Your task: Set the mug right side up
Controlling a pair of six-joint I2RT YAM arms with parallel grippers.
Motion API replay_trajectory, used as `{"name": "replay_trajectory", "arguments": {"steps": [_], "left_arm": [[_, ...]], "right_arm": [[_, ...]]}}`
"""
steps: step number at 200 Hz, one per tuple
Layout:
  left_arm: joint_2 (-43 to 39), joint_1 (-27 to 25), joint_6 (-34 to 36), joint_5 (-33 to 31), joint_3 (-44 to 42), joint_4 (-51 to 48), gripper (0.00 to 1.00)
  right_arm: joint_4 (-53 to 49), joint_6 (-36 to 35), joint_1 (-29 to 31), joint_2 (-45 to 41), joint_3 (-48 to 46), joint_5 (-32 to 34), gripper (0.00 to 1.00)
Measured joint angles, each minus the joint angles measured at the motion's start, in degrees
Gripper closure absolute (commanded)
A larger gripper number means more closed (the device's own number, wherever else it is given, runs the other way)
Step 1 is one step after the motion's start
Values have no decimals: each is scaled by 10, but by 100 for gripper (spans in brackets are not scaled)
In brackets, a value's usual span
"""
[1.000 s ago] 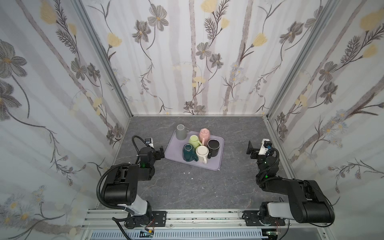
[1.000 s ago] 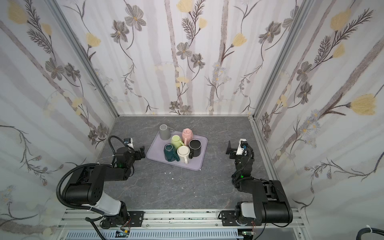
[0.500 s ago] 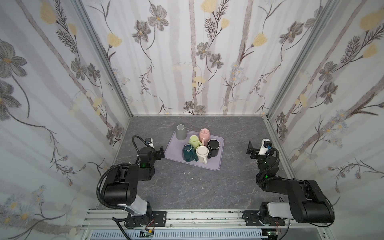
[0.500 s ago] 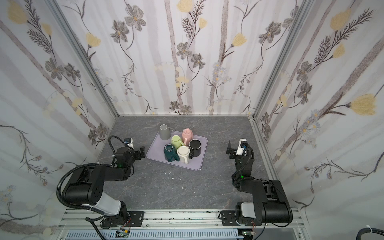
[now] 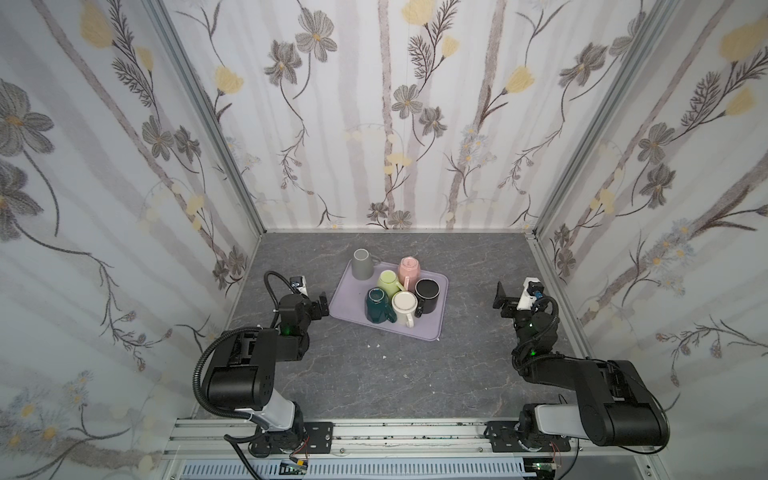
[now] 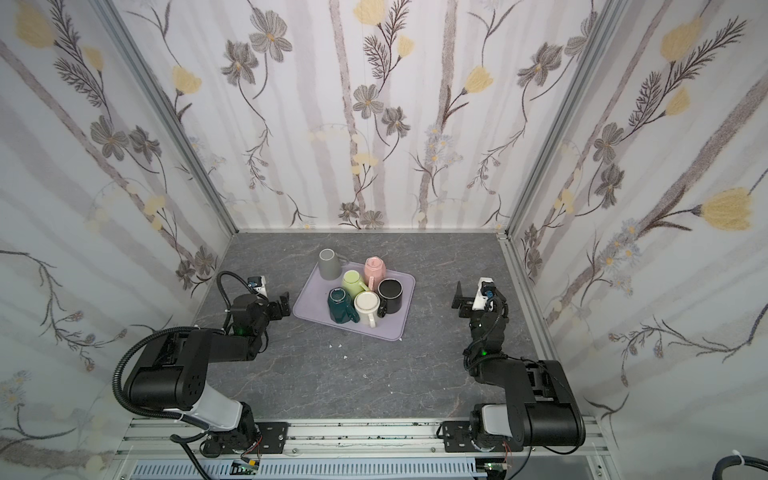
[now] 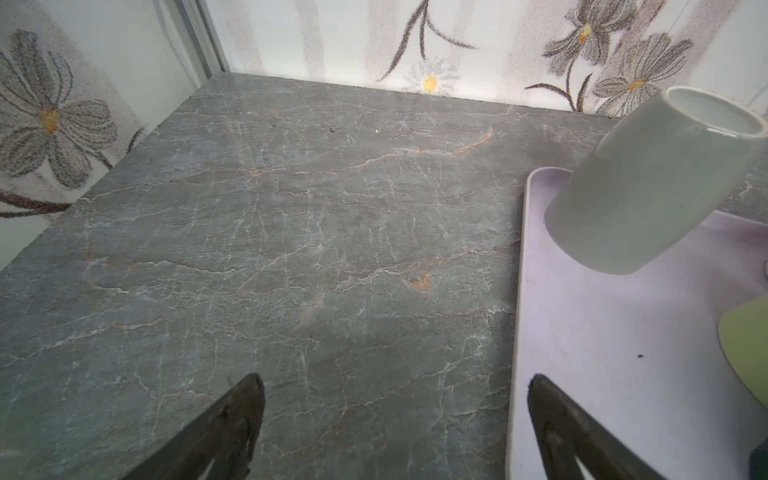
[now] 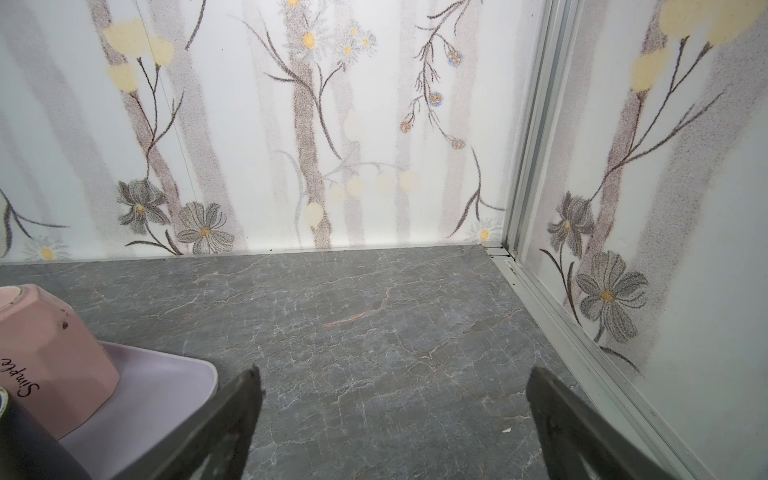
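Sitting on tray [image 5: 429, 328]; gray mug [image 5: 363, 264] outside jaws

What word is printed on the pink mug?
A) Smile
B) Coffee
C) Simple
C: the right wrist view shows "Simple" in dark script on the side of the pink mug.

Lab booth: floral-papered panels [image 5: 374, 124], aluminium mounting rail [image 5: 395, 432].
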Motion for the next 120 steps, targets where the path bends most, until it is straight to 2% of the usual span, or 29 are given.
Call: {"name": "replay_trajectory", "arguments": {"steps": [120], "left_arm": [[0,0,0,-7,1,0,0]], "right_arm": [[0,0,0,0,1,0,0]]}}
